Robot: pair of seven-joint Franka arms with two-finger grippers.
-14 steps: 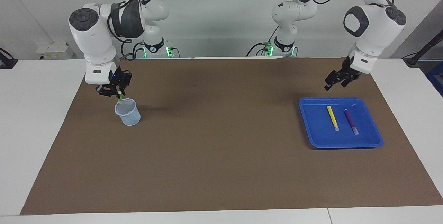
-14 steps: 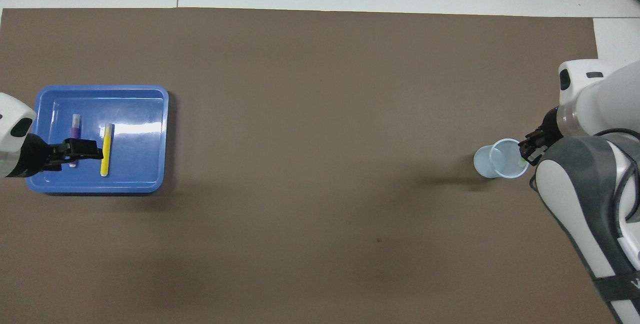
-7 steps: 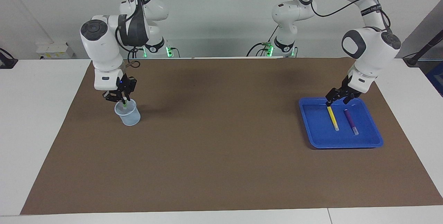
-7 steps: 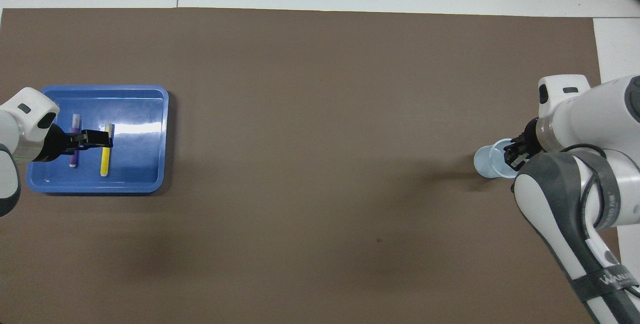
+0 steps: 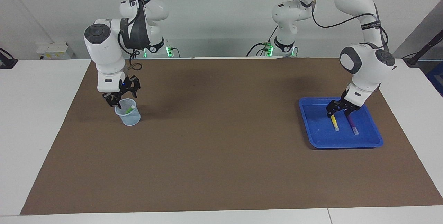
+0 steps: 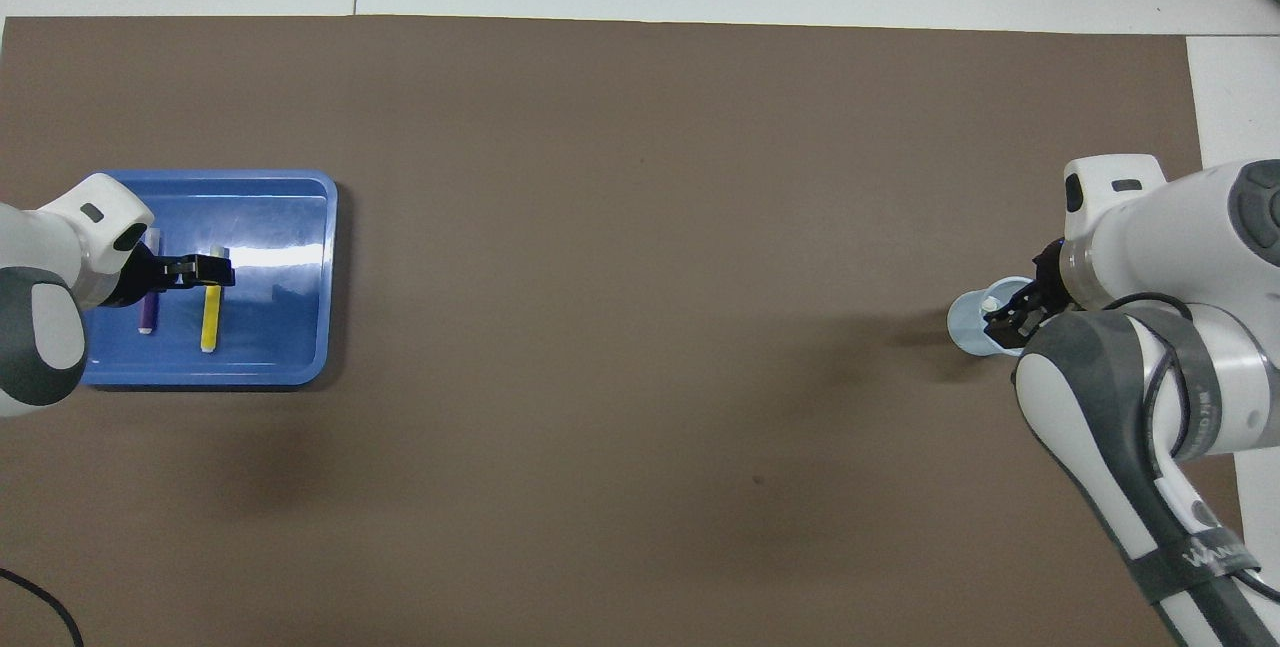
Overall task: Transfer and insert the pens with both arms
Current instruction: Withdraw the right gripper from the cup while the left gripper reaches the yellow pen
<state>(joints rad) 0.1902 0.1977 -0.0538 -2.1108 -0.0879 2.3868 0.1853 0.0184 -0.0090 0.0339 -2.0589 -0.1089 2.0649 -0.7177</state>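
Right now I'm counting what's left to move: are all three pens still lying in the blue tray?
No, only the yellow pen and purple pen lie in the tray; the green pen stands in the cup.

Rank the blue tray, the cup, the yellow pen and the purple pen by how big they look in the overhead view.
1. Blue tray
2. Cup, partly covered by the right gripper
3. Yellow pen and purple pen: alike; the left gripper covers part of each, so no ranking.
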